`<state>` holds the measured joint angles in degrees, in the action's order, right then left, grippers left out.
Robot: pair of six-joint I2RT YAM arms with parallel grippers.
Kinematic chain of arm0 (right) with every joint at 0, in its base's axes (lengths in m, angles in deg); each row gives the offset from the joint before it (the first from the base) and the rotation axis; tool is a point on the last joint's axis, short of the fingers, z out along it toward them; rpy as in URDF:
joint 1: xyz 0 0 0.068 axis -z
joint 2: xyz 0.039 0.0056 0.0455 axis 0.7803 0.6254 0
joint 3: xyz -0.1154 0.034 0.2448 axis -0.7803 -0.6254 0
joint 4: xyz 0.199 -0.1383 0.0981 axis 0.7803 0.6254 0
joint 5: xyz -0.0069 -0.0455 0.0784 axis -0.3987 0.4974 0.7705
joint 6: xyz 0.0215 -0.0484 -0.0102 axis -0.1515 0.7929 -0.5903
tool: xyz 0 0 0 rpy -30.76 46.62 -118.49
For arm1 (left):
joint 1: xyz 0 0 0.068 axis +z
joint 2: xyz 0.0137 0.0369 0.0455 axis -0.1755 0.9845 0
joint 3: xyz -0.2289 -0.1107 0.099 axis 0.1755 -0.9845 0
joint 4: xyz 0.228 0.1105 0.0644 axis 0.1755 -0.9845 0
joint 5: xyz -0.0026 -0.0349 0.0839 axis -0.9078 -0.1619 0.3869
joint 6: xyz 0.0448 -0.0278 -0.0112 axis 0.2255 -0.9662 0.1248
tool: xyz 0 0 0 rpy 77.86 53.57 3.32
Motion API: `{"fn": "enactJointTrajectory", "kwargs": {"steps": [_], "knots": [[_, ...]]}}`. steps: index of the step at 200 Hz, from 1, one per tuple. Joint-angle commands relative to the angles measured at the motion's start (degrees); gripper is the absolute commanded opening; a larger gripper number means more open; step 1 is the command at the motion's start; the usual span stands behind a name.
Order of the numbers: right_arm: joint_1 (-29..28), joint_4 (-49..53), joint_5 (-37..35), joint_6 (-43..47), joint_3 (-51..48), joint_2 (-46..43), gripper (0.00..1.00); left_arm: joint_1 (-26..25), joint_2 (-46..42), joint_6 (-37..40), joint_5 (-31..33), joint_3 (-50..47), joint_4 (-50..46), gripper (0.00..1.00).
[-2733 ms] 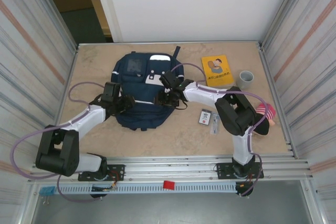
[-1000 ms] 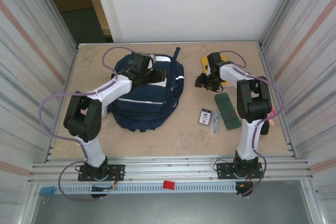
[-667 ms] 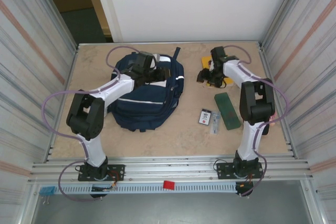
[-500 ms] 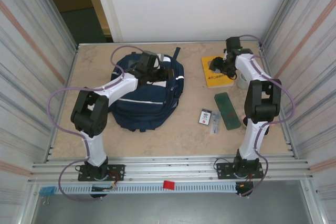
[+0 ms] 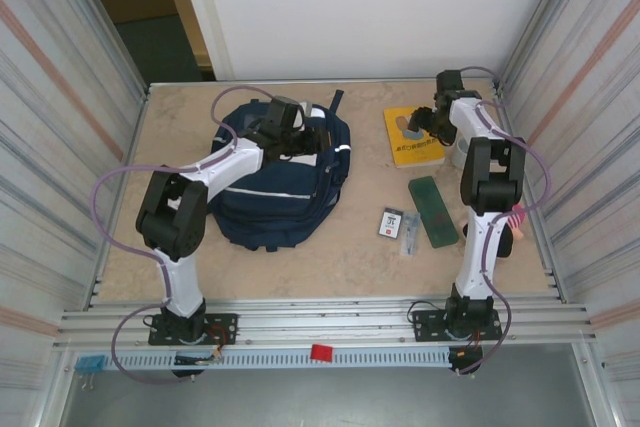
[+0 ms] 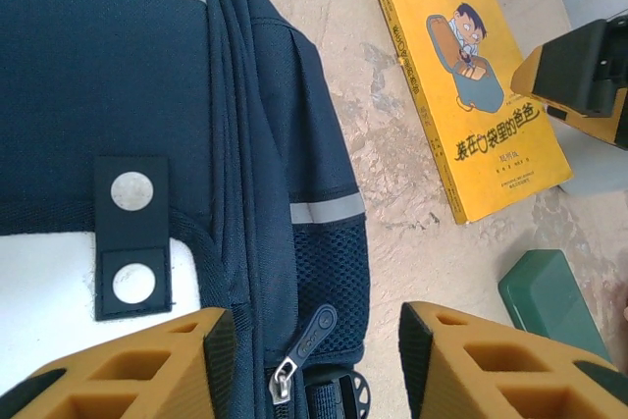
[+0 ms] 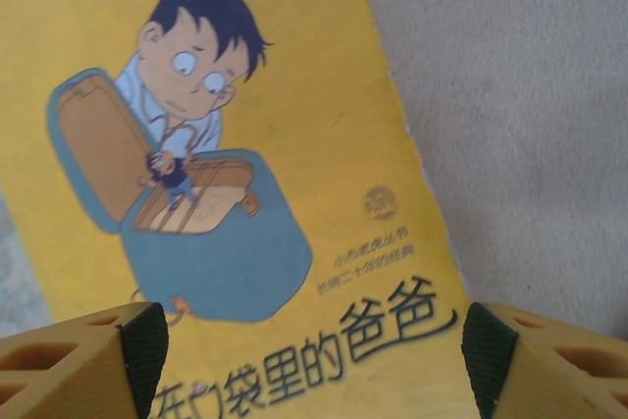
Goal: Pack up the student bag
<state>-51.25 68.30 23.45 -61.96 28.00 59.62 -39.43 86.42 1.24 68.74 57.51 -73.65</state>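
The right gripper point(image 7: 314, 355) hangs low over the yellow book point(image 7: 245, 144) with its fingers spread wide and nothing between them. It looks lined up to take the book off the table point(image 5: 330, 257). The book lies flat near the far right corner, cover up, so its thin edge will be awkward to get under.

The left gripper point(image 6: 312, 319) hovers over the right side of the student bag point(image 5: 275, 187), fingers partly apart and clamped on nothing I can make out. A zipper pull point(image 6: 312, 329) sits just below the gap. My guess is it waits there to work that zip or steady the fabric.

The bag lies flat on the left half of the table, its top toward the far edge. Whether its mouth is open I cannot tell. A green case point(image 5: 432, 209) and a small card packet point(image 5: 391, 222) lie loose to its right, unpacked.
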Motion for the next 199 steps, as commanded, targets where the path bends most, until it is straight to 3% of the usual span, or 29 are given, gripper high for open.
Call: {"fn": "enactJointTrajectory", "kwargs": {"steps": [1,88,129,199], "knots": [[0.0,0.2,-4.0,0.4,4.4,1.6,0.81,0.4,-0.6,0.3,1.0,1.0,-0.9,0.5],[-1.4,10.6,-8.0,-3.4,15.7,7.5,0.82,0.8,-0.5,0.7,1.8,1.2,-1.9,0.5],[-3.1,11.1,-8.7,-5.8,13.2,5.7,0.81,0.8,-1.1,0.9,1.7,0.6,-1.9,0.5],[-5.3,3.8,-5.5,-12.2,3.6,2.2,0.81,1.3,-3.9,1.1,1.7,-1.4,-2.0,0.5]]}}
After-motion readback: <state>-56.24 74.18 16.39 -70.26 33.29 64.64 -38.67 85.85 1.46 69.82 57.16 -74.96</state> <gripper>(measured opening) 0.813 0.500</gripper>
